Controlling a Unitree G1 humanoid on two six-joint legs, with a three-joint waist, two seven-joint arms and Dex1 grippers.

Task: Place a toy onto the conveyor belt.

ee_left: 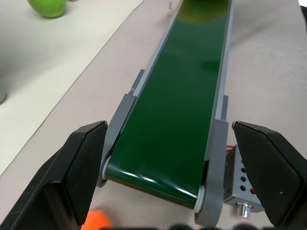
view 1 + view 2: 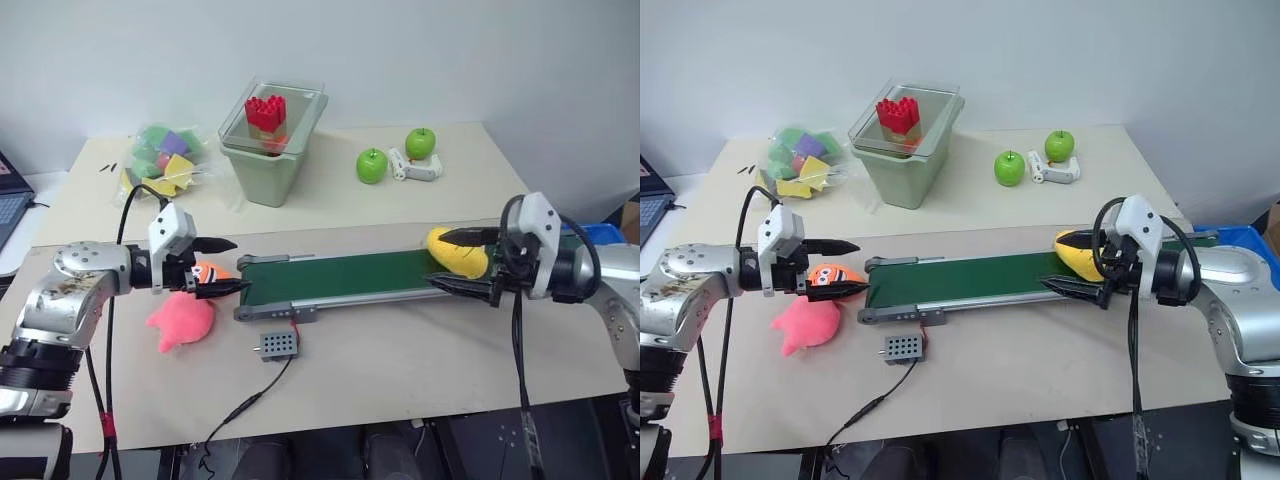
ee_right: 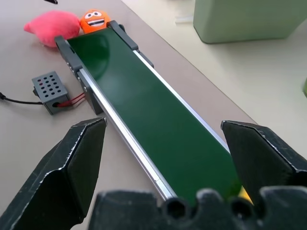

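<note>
Head cameras look down across the table (image 2: 400, 370); wrist cameras face each other along the conveyor belt (image 2: 340, 277). All share it.

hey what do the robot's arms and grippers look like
Both arms are silver-grey metal with black joint sections. Each wrist carries a white camera block, and a black cable loops from it down past the table edge. The left gripper and right gripper each have two black, pointed fingers.

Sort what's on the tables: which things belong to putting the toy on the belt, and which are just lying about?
Job:
- yellow toy
- belt
- right gripper, fingers open above the toy

Lying about:
- orange plush
- pink plush
- grey box
- two apples
- bin with red blocks
- bag of blocks
</note>
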